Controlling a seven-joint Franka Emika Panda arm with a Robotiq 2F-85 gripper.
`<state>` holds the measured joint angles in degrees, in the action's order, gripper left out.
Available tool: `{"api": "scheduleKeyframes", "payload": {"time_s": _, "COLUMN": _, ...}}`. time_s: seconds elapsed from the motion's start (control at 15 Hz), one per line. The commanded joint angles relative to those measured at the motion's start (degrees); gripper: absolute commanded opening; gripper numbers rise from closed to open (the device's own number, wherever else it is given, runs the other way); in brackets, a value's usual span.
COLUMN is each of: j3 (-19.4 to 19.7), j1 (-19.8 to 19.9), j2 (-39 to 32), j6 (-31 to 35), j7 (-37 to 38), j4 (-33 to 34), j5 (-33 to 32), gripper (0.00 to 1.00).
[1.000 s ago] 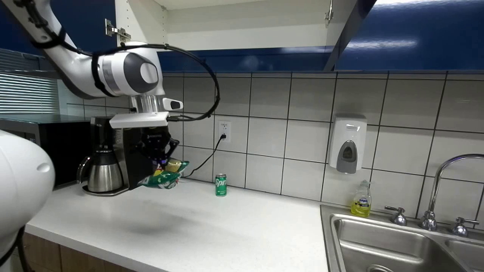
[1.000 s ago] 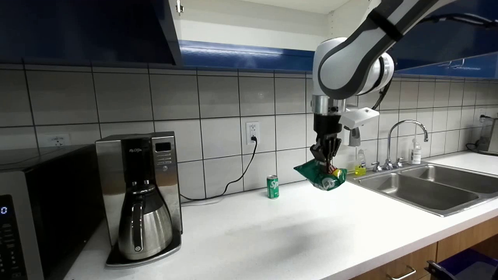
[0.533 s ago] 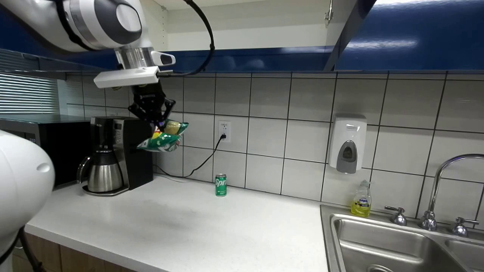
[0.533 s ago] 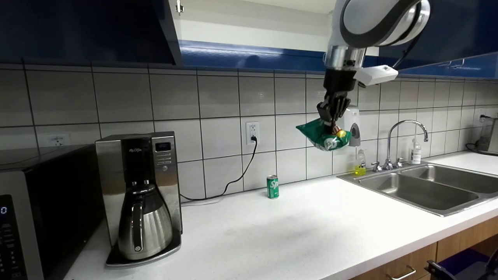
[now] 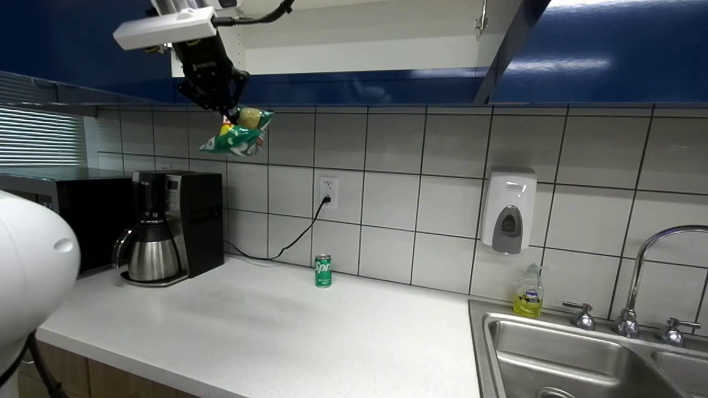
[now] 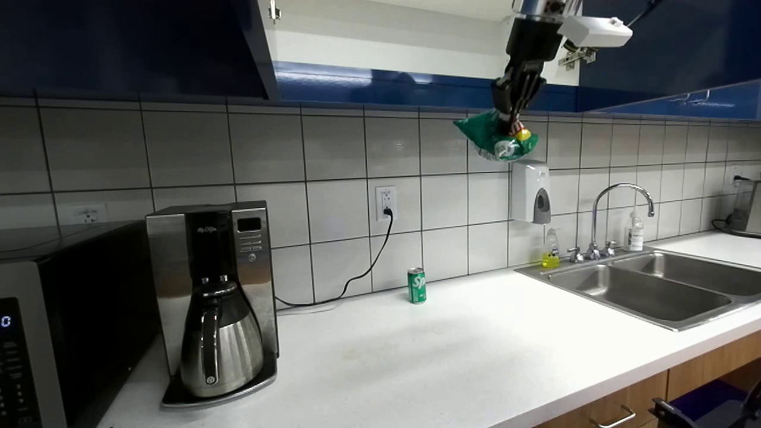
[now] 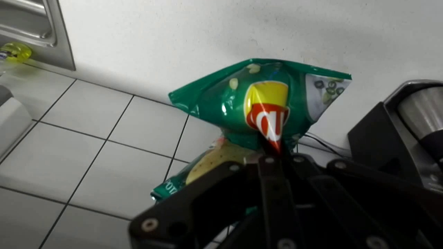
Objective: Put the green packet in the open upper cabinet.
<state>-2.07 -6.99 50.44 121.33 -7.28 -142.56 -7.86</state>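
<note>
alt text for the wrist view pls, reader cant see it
A black robot hand grips a crinkled green packet above a white countertop. Wall tiles show lower left, a sink corner upper left, part of a coffee maker at right.

The end effector (image 6: pixel 509 122) slants downward, its fingers pinched close together.

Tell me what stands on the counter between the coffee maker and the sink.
One green can, upright near the tiled wall; both exterior views show it there.
</note>
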Motion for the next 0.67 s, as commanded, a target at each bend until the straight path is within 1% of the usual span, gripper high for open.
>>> {"api": "scheduleKeyframes", "payload": {"time_s": 0.0, "j3": -0.7, "j1": 0.7, "j2": 0.0, "j6": -2.9, "j7": 0.4, "j4": 6.1, "j5": 0.5, "gripper": 0.0}}
{"api": "scheduleKeyframes", "payload": {"time_s": 0.6, "j3": -0.9, "j1": 1.2, "j2": -2.2, "j6": -2.9, "j7": 1.2, "j4": 16.9, "j5": 0.7, "gripper": 0.0}}
